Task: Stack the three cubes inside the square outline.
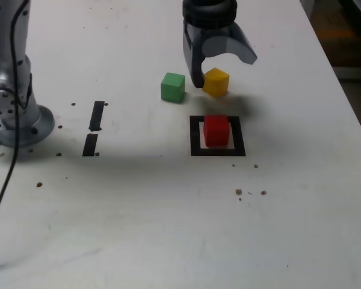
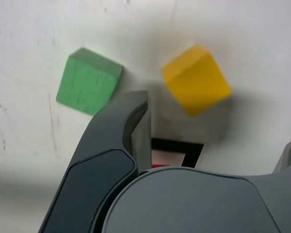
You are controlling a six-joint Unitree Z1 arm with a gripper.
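1. The square outline (image 1: 239,149) is my landmark. The red cube (image 1: 216,132) is inside it, and in the exterior view it looks closer to the outline's upper side than to its lower side.
2. The yellow cube (image 1: 217,84) is beyond the outline's upper side in that view. The green cube (image 1: 172,88) is beyond the same side, but more to the left. Neither of them is stacked.
3. The gripper (image 1: 224,73) is also above the outline in that view, near the yellow cube. Its jaws stand wide apart, and they hold nothing.
4. The yellow cube is turned at an angle to the outline. If the jaws close without turning to match, they may catch its corners, so it could twist or slip.
5. One finger is between the green and yellow cubes. If it goes down badly aligned, it could push one of these.
6. Later, a cube released off centre or from too high could fall from the red one, or knock it out of the outline.
7. I can read no brand, label or other writing, neither around the outline nor on the gripper.
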